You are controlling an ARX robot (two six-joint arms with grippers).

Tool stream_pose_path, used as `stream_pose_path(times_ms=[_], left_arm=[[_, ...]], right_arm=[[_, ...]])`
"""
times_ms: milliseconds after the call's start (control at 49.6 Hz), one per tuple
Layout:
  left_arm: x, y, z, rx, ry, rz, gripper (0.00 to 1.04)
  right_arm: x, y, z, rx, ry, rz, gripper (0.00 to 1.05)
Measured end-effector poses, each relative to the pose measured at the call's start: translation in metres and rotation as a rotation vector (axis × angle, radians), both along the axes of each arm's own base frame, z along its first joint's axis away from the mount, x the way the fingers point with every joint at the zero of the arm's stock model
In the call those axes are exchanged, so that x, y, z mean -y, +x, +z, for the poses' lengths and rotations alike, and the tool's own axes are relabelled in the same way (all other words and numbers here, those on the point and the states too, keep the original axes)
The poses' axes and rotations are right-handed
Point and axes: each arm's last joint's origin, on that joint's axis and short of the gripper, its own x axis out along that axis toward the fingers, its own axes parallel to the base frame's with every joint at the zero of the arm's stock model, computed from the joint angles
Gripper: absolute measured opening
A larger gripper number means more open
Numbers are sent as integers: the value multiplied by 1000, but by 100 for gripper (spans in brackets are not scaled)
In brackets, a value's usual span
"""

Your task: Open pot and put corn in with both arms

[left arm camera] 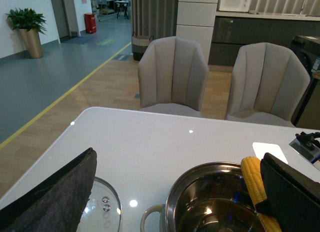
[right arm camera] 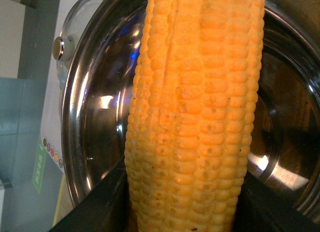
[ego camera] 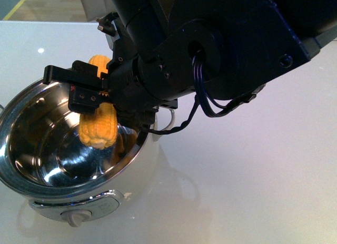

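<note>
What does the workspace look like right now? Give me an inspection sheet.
Surface: glossy white table, bare where visible.
Pot: pot open, nothing lying inside.
Lid: glass lid off, flat on the table beside the pot.
Corn: corn held over the pot's mouth.
Clutter: nothing seen.
Grippers: right gripper opening around the corn; left gripper open, holding nothing.
Cables: dark cable looping off the right arm.
Surroundings: two grey chairs behind the table, potted plant.
</note>
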Motion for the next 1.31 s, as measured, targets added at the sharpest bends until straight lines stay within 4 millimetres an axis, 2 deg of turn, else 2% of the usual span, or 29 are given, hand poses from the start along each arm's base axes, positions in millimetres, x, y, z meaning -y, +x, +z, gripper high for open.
stream_pose_path(times_ms=[262,403,605,705,786,867,927,1068,1189,1310], left_arm=[[0,0,0,0,0,0,98],[0,0,0,0,0,0,98],[0,0,0,0,0,0,98],[0,0,0,0,0,0,98],[0,0,0,0,0,0,98],[0,0,0,0,0,0,98],[0,0,0,0,0,0,98],[0,0,0,0,0,0,98],[0,0,0,0,0,0,98],[0,0,0,0,0,0,98]], right_arm=[[6,1,1,-3,17,-1,97],[22,5,6,4,51,-27,96],[71,17,37,56,164,-143,96],[101,20,55,102,202,-208,96],[137,17,69,152,202,-286,96],[168,8,75,226,125,-371,96],[183,0,77,278,68,-403,96],[226,-42,81,450,-96,-443,96],[242,-75,80,488,-136,-486,96],[249,-93,82,498,-149,-551,96]])
